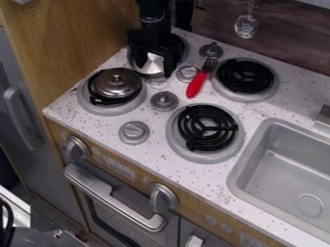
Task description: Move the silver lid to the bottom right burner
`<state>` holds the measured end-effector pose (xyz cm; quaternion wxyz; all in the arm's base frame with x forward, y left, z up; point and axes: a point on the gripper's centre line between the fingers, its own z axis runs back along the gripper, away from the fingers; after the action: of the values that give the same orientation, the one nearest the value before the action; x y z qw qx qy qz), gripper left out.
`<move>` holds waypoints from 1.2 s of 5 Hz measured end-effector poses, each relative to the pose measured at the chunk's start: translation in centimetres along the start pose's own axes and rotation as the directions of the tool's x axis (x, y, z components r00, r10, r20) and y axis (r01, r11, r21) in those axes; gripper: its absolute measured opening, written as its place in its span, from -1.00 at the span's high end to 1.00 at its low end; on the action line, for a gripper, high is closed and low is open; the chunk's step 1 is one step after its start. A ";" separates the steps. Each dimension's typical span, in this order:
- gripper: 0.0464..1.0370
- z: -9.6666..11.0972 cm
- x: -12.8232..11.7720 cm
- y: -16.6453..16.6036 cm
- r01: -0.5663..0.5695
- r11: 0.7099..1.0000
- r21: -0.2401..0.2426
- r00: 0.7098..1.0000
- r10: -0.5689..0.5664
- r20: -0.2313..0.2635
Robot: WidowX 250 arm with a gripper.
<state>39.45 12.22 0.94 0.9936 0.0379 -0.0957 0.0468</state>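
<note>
1. Where the right side of the counter [193, 174] drops away, we see the grey sink [277, 178], a smooth basin with rounded corners and a round drain [310, 205] in its floor.
2. We find the silver lid [116, 83] on the front left burner [92, 107], knob up; whether a pot sits under it, we cannot tell.
3. On the back left burner [183, 43], we make out a shiny metal piece [153, 64], partly hidden by the gripper [156, 63].
4. We see the arm [153, 14] come in from the top edge, its gripper hanging down over that back burner, behind the lid.
5. Its two fingers are spread, with the shiny metal showing between them; we cannot tell whether they touch it.
6. We note black coils on the front right burner [206, 128] and the back right burner [245, 76], each ringed in grey.
7. Near the back right burner, we see a fork [197, 83] with a glossy red handle; a slotted metal spoon [246, 26] hangs against the dark, wood-grained wall [290, 34].
8. We see pale, speckled counter and, at left, a brown wood-grained panel [71, 48].
</note>
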 end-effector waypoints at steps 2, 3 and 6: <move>-0.92 -2.6 1.1 1.7 -0.078 0.997 0.021 0.996 0.079 -0.048; -0.92 -3.2 3.0 6.5 -0.196 0.978 0.069 0.979 0.199 -0.040; -0.92 -5.4 1.3 11.5 -0.279 0.951 0.135 0.950 0.294 -0.106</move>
<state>40.62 24.24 -3.37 0.9763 0.0795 -0.0352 0.1984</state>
